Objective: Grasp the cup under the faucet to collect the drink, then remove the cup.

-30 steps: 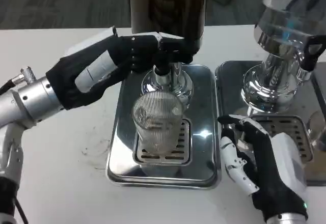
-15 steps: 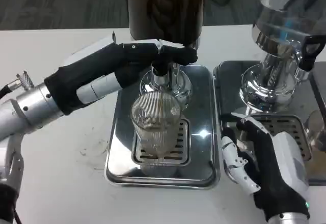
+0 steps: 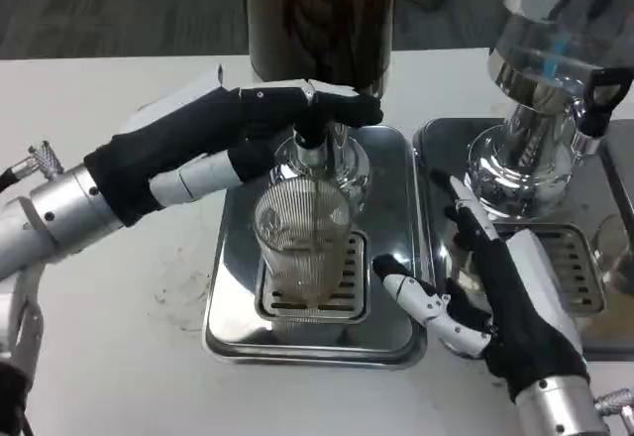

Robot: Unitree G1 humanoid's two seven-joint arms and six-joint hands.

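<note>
My left hand (image 3: 253, 124) presses faucet (image 3: 315, 119) lever above ribbed cup (image 3: 302, 248); my right hand (image 3: 490, 292), fingers spread, beside cup, holding nothing.

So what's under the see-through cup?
The cup stands on a slotted metal grate set in a shiny tray. Whatever lies below the grate's slots is too dark to see.

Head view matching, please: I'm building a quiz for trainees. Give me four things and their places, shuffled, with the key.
1. ribbed cup
2. left hand
3. right hand
4. second dispenser

A. open, fingers spread, right of the tray
B. at the faucet lever
C. on the drip grate
D. far right, on its own tray

Pairs: 1-C, 2-B, 3-A, 4-D
</note>
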